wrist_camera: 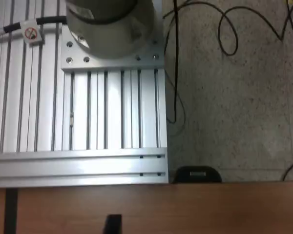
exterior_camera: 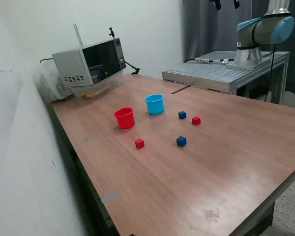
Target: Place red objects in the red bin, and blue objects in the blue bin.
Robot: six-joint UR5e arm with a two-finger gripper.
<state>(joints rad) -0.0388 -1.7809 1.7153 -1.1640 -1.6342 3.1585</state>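
In the exterior view a red cup (exterior_camera: pixel 124 118) and a light blue cup (exterior_camera: pixel 155 103) stand upright side by side on the wooden table (exterior_camera: pixel 226 167). Two red cubes lie there: one (exterior_camera: pixel 139 143) in front of the red cup, one (exterior_camera: pixel 196 120) toward the exterior view's right. Two dark blue cubes lie between them, one (exterior_camera: pixel 182 114) near the blue cup, one (exterior_camera: pixel 181 141) nearer the camera. My gripper (exterior_camera: pixel 226 4) hangs high at the frame's top, far from all of them, fingers apart and empty. The wrist view shows its fingertips (wrist_camera: pixel 112 224); no cups or cubes.
A microwave (exterior_camera: pixel 91 64) stands at the table's far corner by the wall. The arm's base (exterior_camera: pixel 263 32) sits on a ribbed aluminium plate (exterior_camera: pixel 221 71) behind the table; it also shows in the wrist view (wrist_camera: pixel 88 122), beside a floor with cables (wrist_camera: pixel 234 97).
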